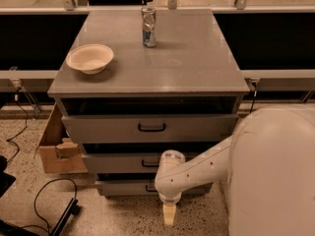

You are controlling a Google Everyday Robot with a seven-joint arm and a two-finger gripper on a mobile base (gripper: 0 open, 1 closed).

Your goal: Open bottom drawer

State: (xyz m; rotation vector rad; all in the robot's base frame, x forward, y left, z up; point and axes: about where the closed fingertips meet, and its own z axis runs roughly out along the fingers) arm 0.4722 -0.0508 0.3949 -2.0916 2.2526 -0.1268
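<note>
The bottom drawer (123, 188) sits lowest in the table (197, 63), at floor level, and is judged not yet pulled out. The claw (169, 214) is held pointing down just in front of the drawer front, below its handle (149, 188). Whether the claw is open or closed cannot be told. Grasping the handle and pulling remain to be done.

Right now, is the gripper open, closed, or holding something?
Gripper: open or closed cannot be told. It points down near the floor, in front of the bottom drawer, with nothing seen in it.
</note>
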